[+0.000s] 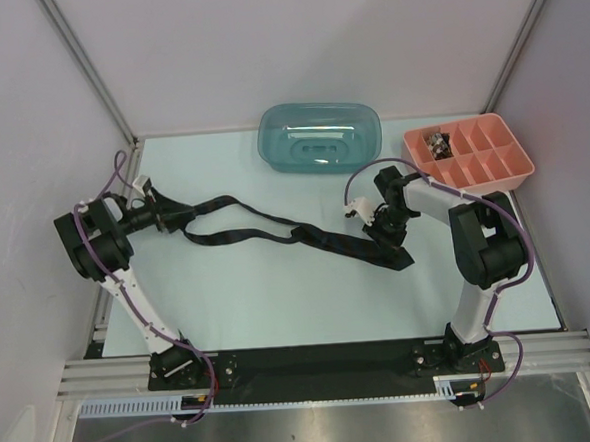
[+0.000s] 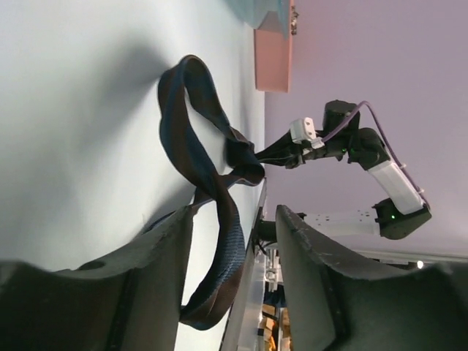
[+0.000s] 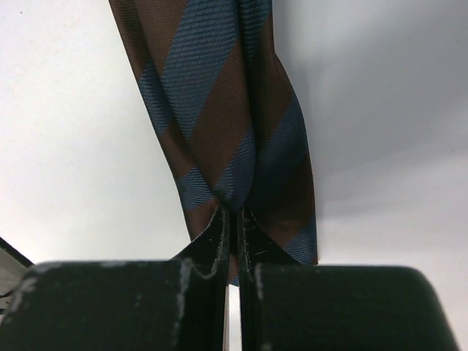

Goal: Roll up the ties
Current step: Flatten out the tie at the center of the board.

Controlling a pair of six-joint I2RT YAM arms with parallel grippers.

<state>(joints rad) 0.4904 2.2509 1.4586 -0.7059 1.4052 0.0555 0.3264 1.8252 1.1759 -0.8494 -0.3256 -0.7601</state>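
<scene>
One tie (image 1: 275, 229) lies stretched and twisted across the table between my two grippers; from above it looks black. In the right wrist view the tie (image 3: 219, 110) shows brown with blue stripes. My right gripper (image 3: 232, 219) is shut, pinching the fabric near its wide end (image 1: 389, 247). My left gripper (image 1: 170, 221) is at the tie's narrow end. In the left wrist view its jaws stand apart (image 2: 234, 241), and a loop of the tie (image 2: 219, 270) hangs between them close to the left finger (image 2: 157, 256), not pinched.
A teal basin (image 1: 320, 137) sits at the back centre. A pink compartment tray (image 1: 469, 153) stands at the back right, with small items in one cell. White walls close in on both sides. A black rail (image 1: 324, 361) runs along the near edge.
</scene>
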